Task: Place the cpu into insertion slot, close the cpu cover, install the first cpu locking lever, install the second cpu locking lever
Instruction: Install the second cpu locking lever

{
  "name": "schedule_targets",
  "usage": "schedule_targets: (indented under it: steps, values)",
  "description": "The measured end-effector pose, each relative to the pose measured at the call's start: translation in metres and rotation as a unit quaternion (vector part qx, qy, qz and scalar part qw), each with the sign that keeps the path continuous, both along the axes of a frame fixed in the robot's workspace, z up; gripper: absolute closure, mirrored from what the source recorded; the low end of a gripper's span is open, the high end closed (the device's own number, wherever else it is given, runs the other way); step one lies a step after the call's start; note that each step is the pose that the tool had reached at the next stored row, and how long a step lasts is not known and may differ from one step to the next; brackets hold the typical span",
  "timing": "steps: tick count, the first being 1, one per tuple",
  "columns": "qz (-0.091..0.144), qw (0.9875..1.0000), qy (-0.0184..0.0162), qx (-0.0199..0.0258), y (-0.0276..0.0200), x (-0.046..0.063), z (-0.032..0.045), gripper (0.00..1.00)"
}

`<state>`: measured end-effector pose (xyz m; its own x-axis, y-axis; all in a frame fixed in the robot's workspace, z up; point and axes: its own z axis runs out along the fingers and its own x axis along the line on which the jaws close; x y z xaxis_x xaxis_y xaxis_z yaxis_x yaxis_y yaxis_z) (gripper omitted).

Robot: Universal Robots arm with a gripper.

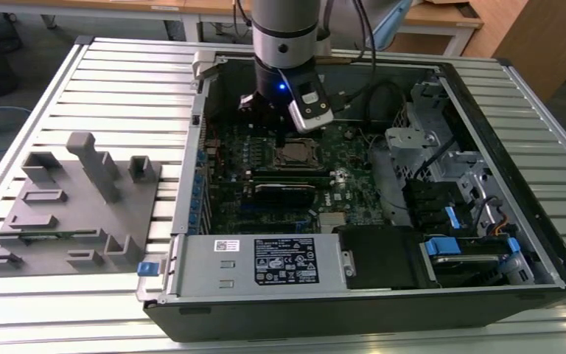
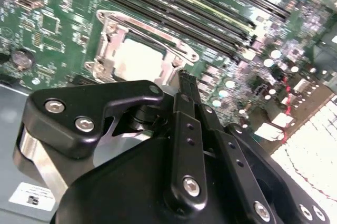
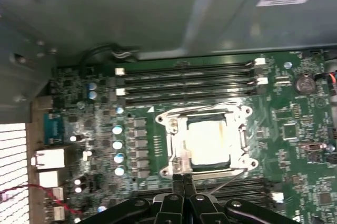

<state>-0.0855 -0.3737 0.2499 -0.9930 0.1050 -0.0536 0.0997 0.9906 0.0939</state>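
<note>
**Technician A:** Report the exterior view.

**Technician B:** The arm reaches down into the open computer case [image 1: 548, 243], which lies on a slatted metal table [image 1: 77, 81]. The gripper [image 1: 281, 139] hangs just above the socket on the motherboard [image 1: 352, 166]. The cpu [image 1: 294, 155] sits in the socket, with the cpu cover [image 1: 285, 165] closed around it. A grey fixture block [image 1: 71, 210] rests on the table at the exterior view's left, well apart from the case.

**Technician A:** Second wrist view?

**Technician B:** The gripper [image 2: 184, 75] has its fingers [image 2: 188, 89] pressed together with nothing between them, the tips at the edge of the cpu cover [image 2: 113, 26]. The cpu [image 2: 138, 60] lies flat inside the frame's window.

**Technician A:** First wrist view?

**Technician B:** The gripper [image 3: 183, 177] is drawn together, its tips at the socket's near edge. The cpu [image 3: 211, 142] is seated and the cpu cover [image 3: 239, 129] lies flat over it. Memory slots [image 3: 187, 79] run beside the socket.
</note>
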Motion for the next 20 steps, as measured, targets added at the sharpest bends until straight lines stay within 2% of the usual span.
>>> schedule_targets:
  steps: [4, 9, 20]
  values:
    - [0.000, 1.0000, 0.0047, 0.0000, -0.0001, 0.012, 0.0000, 0.89]
    - [0.000, 1.0000, 0.0056, 0.0000, -0.0007, 0.014, 0.0000, 0.89]
    - [0.000, 1.0000, 0.0056, 0.0000, -0.0153, 0.014, -0.0001, 0.89]
